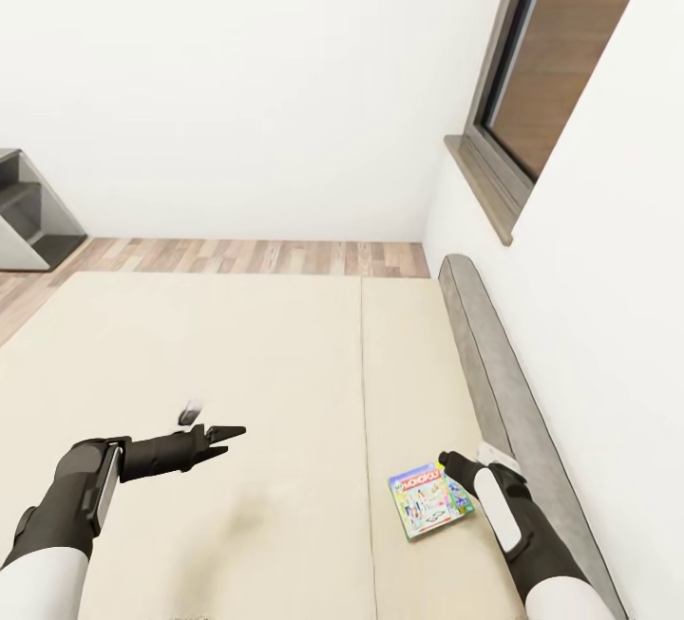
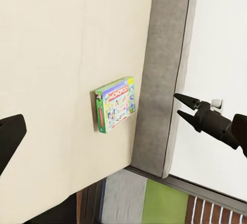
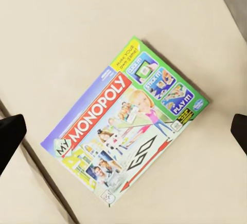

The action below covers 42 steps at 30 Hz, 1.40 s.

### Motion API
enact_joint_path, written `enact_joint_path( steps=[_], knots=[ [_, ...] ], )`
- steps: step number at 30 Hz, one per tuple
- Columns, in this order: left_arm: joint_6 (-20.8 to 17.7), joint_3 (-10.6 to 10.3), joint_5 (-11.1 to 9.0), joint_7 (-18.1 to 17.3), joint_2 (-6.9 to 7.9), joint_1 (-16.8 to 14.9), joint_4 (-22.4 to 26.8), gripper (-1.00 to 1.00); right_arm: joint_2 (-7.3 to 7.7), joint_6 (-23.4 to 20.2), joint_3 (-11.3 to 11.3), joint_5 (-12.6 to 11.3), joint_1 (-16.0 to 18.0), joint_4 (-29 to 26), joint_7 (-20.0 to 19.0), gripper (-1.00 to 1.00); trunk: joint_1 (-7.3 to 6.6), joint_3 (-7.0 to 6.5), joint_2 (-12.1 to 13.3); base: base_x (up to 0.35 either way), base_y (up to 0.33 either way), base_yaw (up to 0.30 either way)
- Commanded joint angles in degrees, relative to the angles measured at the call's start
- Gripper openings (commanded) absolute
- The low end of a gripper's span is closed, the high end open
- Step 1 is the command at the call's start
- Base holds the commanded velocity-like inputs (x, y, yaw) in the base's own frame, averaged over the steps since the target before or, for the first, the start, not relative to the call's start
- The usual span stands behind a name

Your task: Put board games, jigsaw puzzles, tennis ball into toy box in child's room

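Green-and-white Monopoly box (image 3: 126, 121) is lying flat on the bed (image 1: 190, 354), near the edge that runs along the grey headboard (image 1: 503, 392), just past the mattress seam. My right tool (image 3: 123, 131) hangs right above it, spread wide, tips off either side of the box. Worry: it's so thin and flush with the soft mattress that I could dig into the fabric or just shove it. Left tool (image 1: 223, 438) is wide open, holding nothing, well away over the other half.
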State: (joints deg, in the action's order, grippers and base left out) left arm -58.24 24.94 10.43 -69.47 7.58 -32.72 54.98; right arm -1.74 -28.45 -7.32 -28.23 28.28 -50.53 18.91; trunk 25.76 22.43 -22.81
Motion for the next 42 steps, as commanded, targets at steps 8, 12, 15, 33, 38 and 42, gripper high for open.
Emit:
enact_joint_path(
  steps=[8, 12, 15, 33, 38, 42],
  knots=[
    [-0.47, 0.17, 0.71, -0.56, -0.02, -0.06, 0.04, 1.0, -0.25, 2.3, 1.75, -0.6, 2.18, 4.43, 0.42, 1.0, 0.03, 0.84, -0.11, 0.0, 0.0, 0.0],
    [-0.47, 0.19, 0.59, -0.57, -0.02, -0.06, 0.04, 1.0, -0.37, 2.82, 4.18, -0.66, 3.81, 5.03, 0.51, 1.0, 0.03, 1.21, -0.11, 0.0, 0.0, 0.0],
    [-0.51, 0.19, 0.57, -0.57, -0.06, -0.06, 0.04, 1.0, -0.42, 2.92, 4.75, -0.71, 5.12, 5.69, 0.56, 1.0, 0.03, 1.49, -0.11, 0.0, 0.0, 0.0],
    [-0.47, 0.11, 0.82, -0.57, -1.24, -0.06, 0.04, 1.0, 0.58, 8.55, 5.37, -0.53, 12.11, 16.21, 0.51, 1.0, 0.03, 3.17, -0.11, 0.0, 0.0, 0.0],
    [-0.47, 0.11, 0.88, -0.56, -1.25, -0.06, 0.04, 1.0, 0.6, 8.65, 5.38, -0.55, 12.14, 16.38, 0.51, 1.0, 0.03, 3.63, -0.11, 0.0, 0.0, 0.0],
    [-0.47, 0.12, 0.93, -0.56, -1.25, -0.06, 0.04, 1.0, 0.58, 8.67, 5.38, -0.53, 12.15, 16.41, 0.47, 1.0, 0.03, 4.0, -0.11, 0.0, 0.0, 0.0]
  ],
)
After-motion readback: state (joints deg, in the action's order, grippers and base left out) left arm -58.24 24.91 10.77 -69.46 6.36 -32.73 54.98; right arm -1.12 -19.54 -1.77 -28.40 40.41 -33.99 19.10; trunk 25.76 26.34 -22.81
